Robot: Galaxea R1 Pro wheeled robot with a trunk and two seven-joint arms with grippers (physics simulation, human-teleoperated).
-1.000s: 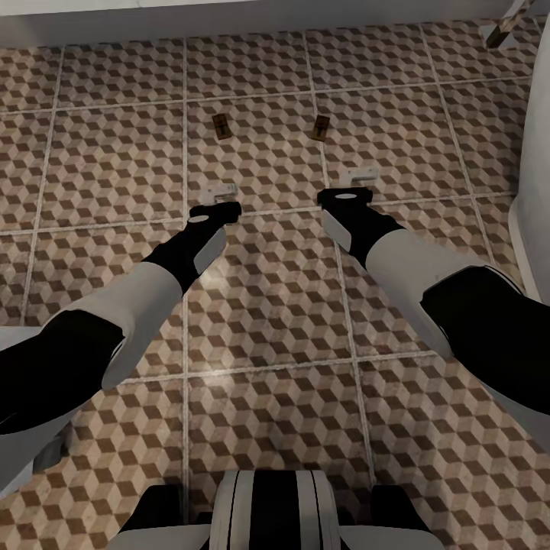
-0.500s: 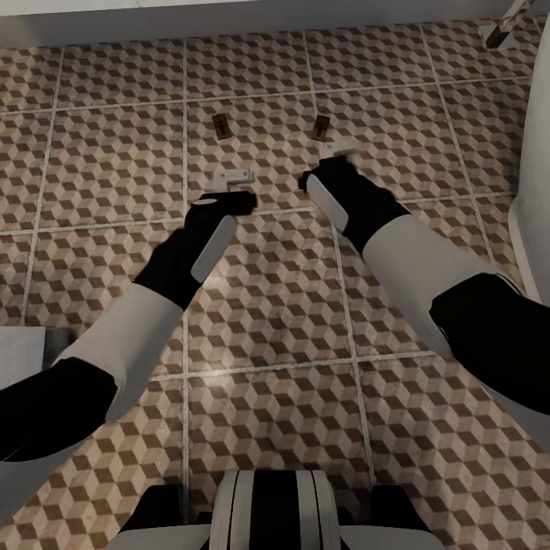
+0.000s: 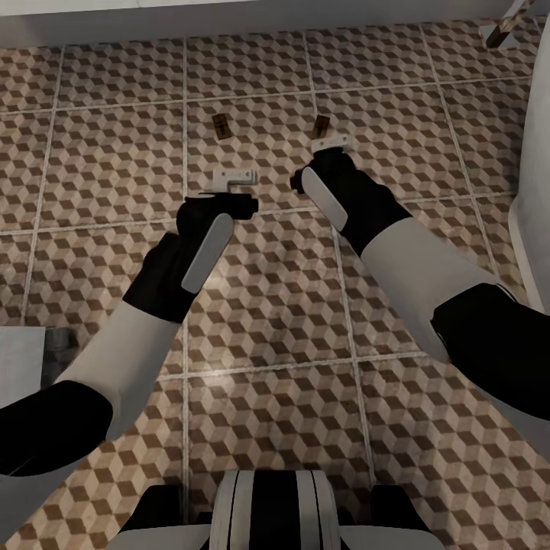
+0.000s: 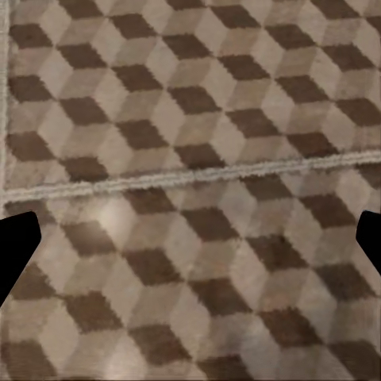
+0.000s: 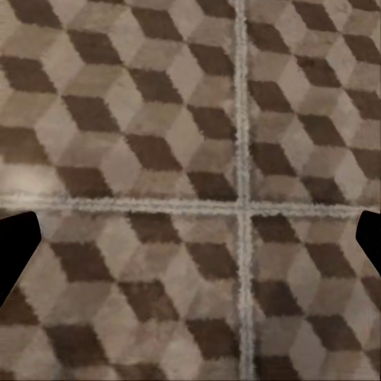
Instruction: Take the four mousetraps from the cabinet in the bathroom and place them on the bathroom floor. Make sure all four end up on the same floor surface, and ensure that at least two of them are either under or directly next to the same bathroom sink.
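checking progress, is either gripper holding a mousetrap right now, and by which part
Nothing is held. Both wrist views show bare bathroom floor between widely parted fingertips. Two mousetraps lie on the tiles ahead of the left gripper and right gripper.

The head camera looked steeply down over both arms; each wrist camera faced down, close — all shared the bathroom floor (image 3: pixel 260 305).

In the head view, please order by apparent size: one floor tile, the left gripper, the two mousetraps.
1. Floor tile, clearly largest.
2. Left gripper.
3. Mousetraps: smallest and alike. They lie farther from the camera, so the gap to the gripper is unsure.
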